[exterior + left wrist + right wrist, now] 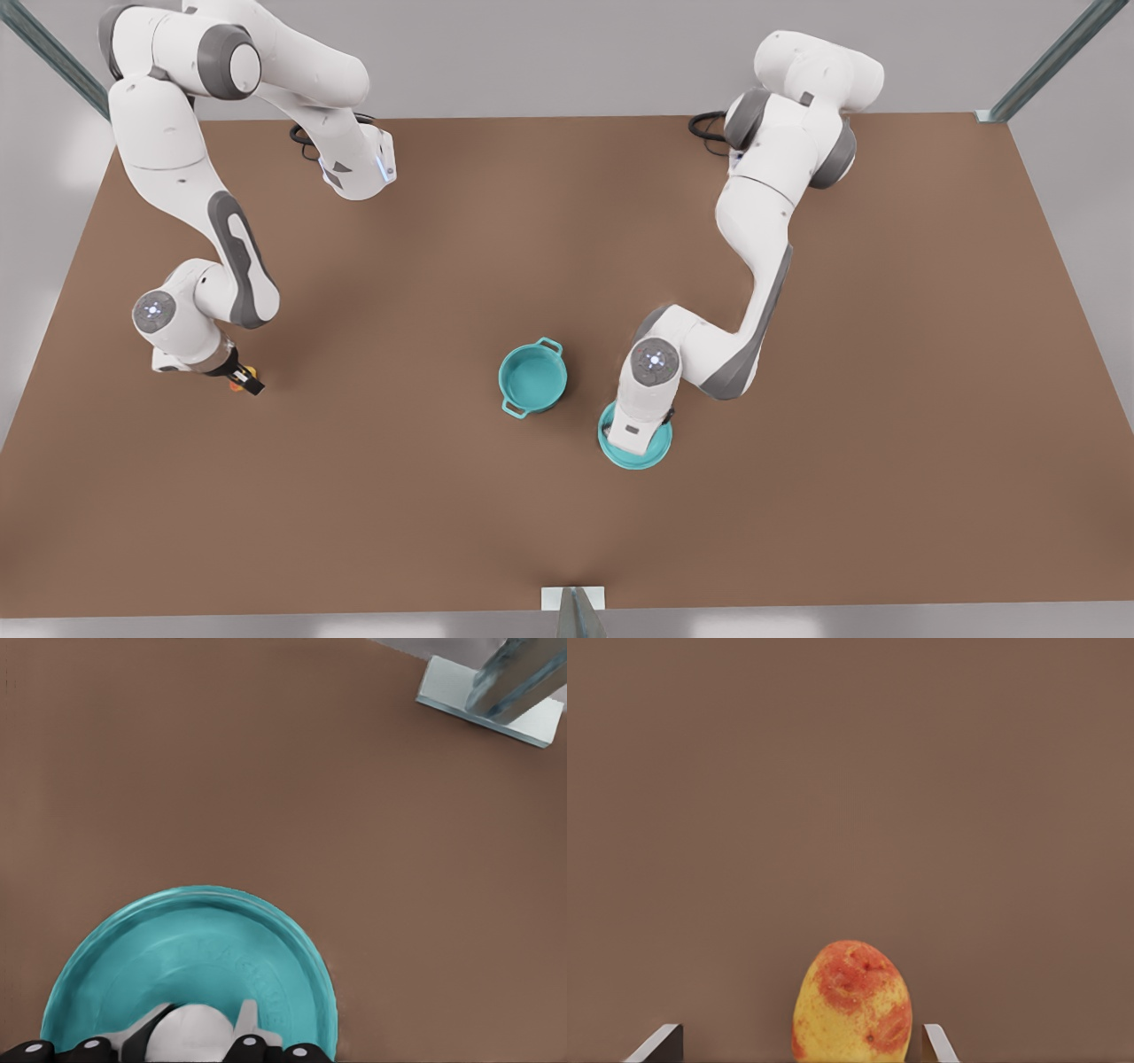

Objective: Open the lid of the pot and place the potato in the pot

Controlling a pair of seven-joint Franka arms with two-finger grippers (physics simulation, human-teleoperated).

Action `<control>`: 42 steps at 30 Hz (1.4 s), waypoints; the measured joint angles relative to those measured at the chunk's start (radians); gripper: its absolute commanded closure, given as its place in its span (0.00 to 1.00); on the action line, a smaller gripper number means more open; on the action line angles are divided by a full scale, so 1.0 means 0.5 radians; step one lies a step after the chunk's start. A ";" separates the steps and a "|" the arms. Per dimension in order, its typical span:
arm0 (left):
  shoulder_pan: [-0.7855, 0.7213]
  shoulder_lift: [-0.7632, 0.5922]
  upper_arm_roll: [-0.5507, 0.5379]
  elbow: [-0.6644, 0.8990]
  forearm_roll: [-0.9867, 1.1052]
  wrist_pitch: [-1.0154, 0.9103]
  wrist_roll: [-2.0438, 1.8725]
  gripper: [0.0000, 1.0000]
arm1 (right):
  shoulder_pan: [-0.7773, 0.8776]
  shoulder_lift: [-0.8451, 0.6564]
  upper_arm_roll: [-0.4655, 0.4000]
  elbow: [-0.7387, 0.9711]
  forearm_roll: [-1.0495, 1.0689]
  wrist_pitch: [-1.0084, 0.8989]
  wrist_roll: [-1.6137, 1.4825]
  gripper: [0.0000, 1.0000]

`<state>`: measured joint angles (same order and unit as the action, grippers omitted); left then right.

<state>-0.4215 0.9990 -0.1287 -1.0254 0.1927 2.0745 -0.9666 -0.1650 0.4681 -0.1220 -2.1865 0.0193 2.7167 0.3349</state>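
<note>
Your left gripper (634, 440) is down on the pot lid (656, 452), which sits just beside the pot (532, 378) on the front view's right. In the left wrist view the fingers (251, 1020) bracket the white knob (190, 1034) closely; they look closed on it, though the contact itself is partly hidden at the frame edge. Whether the lid rests on the table (567, 266) or hangs just above it, I cannot tell.

The pot stands uncovered, teal inside showing, so the lid half looks done.

Now your right gripper (241, 379), well away on the front view's left. It's low over the potato (852, 1003), and the right wrist view shows the 2 fingertips (659, 1043) spread wide, 1 on each side, neither touching. The gap is uneven: the potato sits nearer 1 tip.

My read is that the grasp is the step in hand. Centre the potato between the tips before you close, or the near finger will likely nudge it sideways and roll it. Get low enough to catch its widest part, and squeeze gently; that rounded skin may slip. Then lift clear before travelling to the pot, staying off the loop handles (550, 344).
</note>
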 measured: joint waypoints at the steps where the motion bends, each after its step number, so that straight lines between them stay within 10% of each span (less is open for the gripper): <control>1: 0.040 0.070 0.000 -0.002 -0.015 0.030 0.036 0.64 | -0.015 0.008 0.000 -0.001 -0.004 0.015 0.002 0.00; 3: 0.081 0.148 0.000 -0.003 -0.037 0.086 0.103 0.62 | -0.028 0.022 -0.001 0.000 -0.009 0.040 0.006 0.00; 4: 0.088 0.164 0.000 -0.003 -0.051 0.116 0.139 0.00 | -0.033 0.025 -0.001 0.001 -0.011 0.049 0.008 0.00; 8: 0.197 0.004 0.007 -0.004 -0.098 0.006 0.355 0.00 | -0.035 0.032 -0.001 0.006 -0.015 0.076 0.014 0.01; 11: 0.437 -0.637 -0.002 -0.052 -0.131 -0.472 0.577 0.00 | -0.032 0.047 0.001 0.006 -0.016 0.097 0.019 0.07; 13: 0.617 -1.410 0.000 -0.863 -0.269 -0.575 0.712 0.00 | -0.030 0.056 0.002 0.006 -0.015 0.111 0.023 0.09; 15: 0.667 -1.604 0.000 -0.981 -0.355 -0.651 0.841 0.00 | -0.027 0.062 0.004 0.008 -0.014 0.123 0.027 0.15; 24: 0.706 -1.681 0.051 -0.825 -0.406 -0.991 1.294 0.00 | -0.026 0.065 0.005 0.008 -0.011 0.144 0.039 0.36; 42: 0.705 -1.667 0.053 -0.808 -0.425 -1.118 1.733 0.00 | -0.019 -0.049 0.036 0.005 0.009 0.084 0.055 0.42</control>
<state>-0.0692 0.1653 -0.1022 -1.4293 -0.0197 1.5154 -0.0999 -0.1746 0.4438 -0.1041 -2.1842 0.0237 2.7589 0.3622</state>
